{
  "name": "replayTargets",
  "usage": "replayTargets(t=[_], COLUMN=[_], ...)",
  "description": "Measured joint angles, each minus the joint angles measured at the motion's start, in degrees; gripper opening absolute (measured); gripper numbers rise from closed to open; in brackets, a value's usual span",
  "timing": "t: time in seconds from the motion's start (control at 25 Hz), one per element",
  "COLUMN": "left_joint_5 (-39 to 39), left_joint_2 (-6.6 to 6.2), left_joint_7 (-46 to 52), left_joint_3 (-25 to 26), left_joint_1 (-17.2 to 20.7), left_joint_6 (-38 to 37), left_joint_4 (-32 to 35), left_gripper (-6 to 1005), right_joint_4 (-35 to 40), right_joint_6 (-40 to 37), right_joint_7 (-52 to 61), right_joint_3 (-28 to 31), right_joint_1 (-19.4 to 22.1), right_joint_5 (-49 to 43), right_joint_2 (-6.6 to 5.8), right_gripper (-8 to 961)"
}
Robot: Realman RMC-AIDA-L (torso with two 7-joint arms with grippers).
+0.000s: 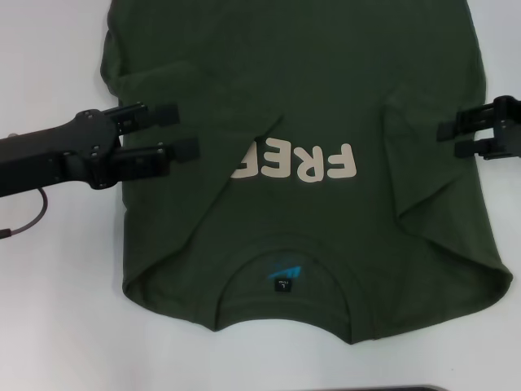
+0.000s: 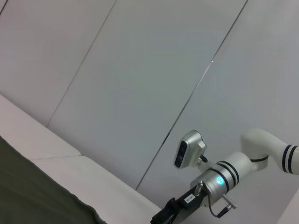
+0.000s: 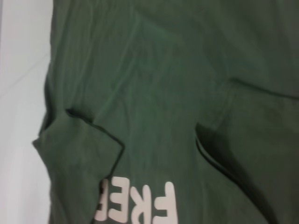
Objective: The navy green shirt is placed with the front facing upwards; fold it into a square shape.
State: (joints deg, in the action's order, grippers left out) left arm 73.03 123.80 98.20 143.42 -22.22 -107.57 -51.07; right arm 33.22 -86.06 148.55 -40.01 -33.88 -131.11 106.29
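We see the navy green shirt [image 1: 326, 106] spread front-up on the white table [image 1: 57, 326], filling the frame's middle, both sleeves folded inward. Our left gripper [image 1: 181, 132] hovers spread at centre-left over its edge; our right gripper [image 1: 450, 138], also parted, sits at the right edge.

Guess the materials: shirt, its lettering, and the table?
Shirt: looks like soft matte knit, likely cotton; it creases and drapes in loose folds. Lettering: cream, flat and opaque with crisp edges, probably a print or heat transfer. Table: smooth white hard surface with a faint sheen, maybe laminate; can't tell for sure.
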Motion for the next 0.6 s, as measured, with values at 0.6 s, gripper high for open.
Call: replayTargets(t=[0.6], left_joint_5=[0.0], left_joint_2=[0.03], left_joint_7=[0.3], left_joint_3=[0.0], left_joint_1=[0.0], left_joint_6=[0.0], left_joint_4=[0.0], left_gripper=[900], right_joint_4=[3.2], right_joint_6=[4.1], right_joint_7=[-3.5], right_joint_3=[-0.7], right_joint_1=[-1.7], right_joint_5=[-5.8], right_joint_2=[1.78], right_gripper=[567])
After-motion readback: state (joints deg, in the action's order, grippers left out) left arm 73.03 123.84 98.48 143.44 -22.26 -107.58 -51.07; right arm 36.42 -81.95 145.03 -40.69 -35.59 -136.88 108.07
